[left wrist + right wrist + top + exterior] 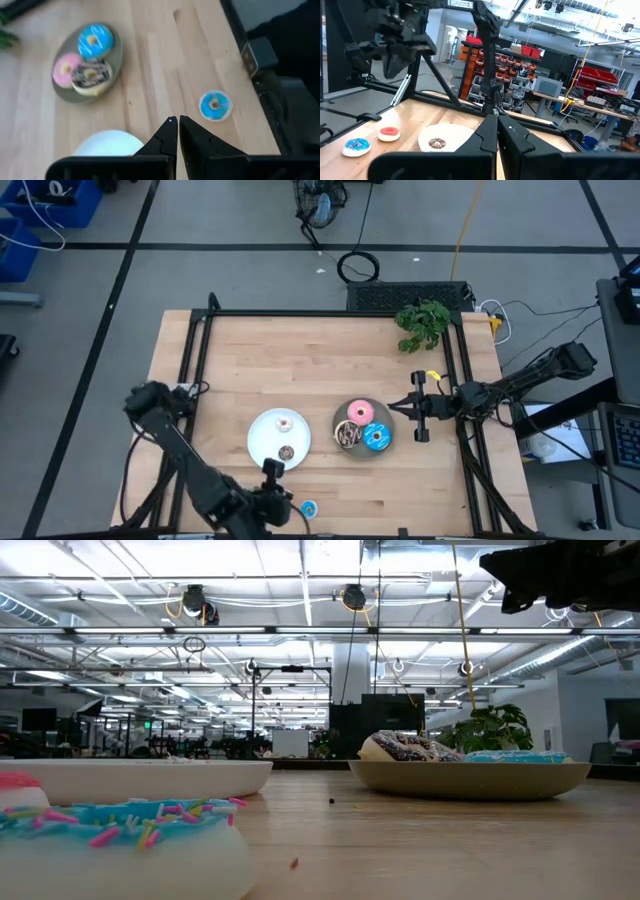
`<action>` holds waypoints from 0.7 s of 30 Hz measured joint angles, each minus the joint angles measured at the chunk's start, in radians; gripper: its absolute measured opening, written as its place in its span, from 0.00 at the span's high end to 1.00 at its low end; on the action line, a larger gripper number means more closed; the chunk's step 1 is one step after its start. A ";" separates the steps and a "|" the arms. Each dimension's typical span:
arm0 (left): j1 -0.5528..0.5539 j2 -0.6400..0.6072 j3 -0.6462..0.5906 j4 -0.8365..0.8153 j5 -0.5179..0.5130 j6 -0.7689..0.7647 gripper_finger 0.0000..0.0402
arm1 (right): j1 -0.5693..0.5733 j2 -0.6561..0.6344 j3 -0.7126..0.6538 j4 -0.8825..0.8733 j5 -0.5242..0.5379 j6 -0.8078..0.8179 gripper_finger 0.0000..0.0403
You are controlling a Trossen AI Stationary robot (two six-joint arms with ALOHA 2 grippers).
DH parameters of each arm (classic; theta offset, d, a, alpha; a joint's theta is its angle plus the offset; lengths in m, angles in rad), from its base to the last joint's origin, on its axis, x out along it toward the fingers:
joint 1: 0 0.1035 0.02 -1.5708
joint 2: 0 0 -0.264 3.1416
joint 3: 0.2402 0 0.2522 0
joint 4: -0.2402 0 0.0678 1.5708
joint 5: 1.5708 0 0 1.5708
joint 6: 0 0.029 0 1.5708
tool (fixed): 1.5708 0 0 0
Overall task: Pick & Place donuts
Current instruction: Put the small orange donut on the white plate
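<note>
Pale matt wooden table (300, 370), glossy white plate (262, 442), black metal frame (330, 313)

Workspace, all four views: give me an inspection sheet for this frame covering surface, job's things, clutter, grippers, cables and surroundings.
Surface: wooden table, in a black frame.
Job's things: pink donut, blue sprinkled donut and brown streaked donut on the grey plate; a white-pink and a brown tiny donut on the white plate; a tiny blue donut on the wood near the front edge; a tiny red donut beside it.
Clutter: green plant sprig.
Grippers: left gripper at the white plate's front edge, fingers shut, empty; right gripper beside the grey plate, shut, empty.
Cables: black coil on the floor and yellow cord hanging from the ceiling.
Surroundings: blue bins, shelving beyond.
</note>
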State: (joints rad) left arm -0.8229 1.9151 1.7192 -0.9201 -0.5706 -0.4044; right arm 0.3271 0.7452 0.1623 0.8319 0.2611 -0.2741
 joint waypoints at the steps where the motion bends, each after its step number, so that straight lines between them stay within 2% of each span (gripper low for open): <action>1: -0.003 0.026 0.033 -0.030 0.002 -0.021 0.94 | 0.000 0.000 0.000 -0.005 0.000 0.000 1.00; 3: -0.010 0.068 0.078 -0.047 0.018 -0.045 0.93 | 0.000 0.000 0.000 -0.014 0.000 0.000 1.00; 6: -0.017 0.123 0.104 -0.047 0.094 -0.053 0.89 | 0.000 0.000 0.000 -0.016 0.000 0.000 1.00; 9: -0.016 0.168 0.104 -0.055 0.151 -0.102 0.78 | 0.000 0.000 0.000 -0.018 0.000 0.000 1.00; 13: -0.013 0.203 0.104 -0.074 0.158 -0.149 0.60 | 0.000 0.000 0.000 -0.022 0.000 0.000 1.00; 15: -0.012 0.226 0.104 -0.073 0.193 -0.161 0.52 | 0.000 0.000 0.000 -0.021 0.000 0.000 1.00; 19: -0.004 0.259 0.104 -0.078 0.292 -0.186 0.43 | 0.000 0.000 0.000 -0.021 0.000 0.000 1.00; 21: -0.001 0.275 0.104 -0.084 0.301 -0.181 0.41 | 0.000 0.000 0.000 -0.021 0.000 0.000 1.00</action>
State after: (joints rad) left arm -0.8240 2.1901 1.8229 -1.0039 -0.2699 -0.5853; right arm 0.3271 0.7452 0.1627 0.8114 0.2611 -0.2741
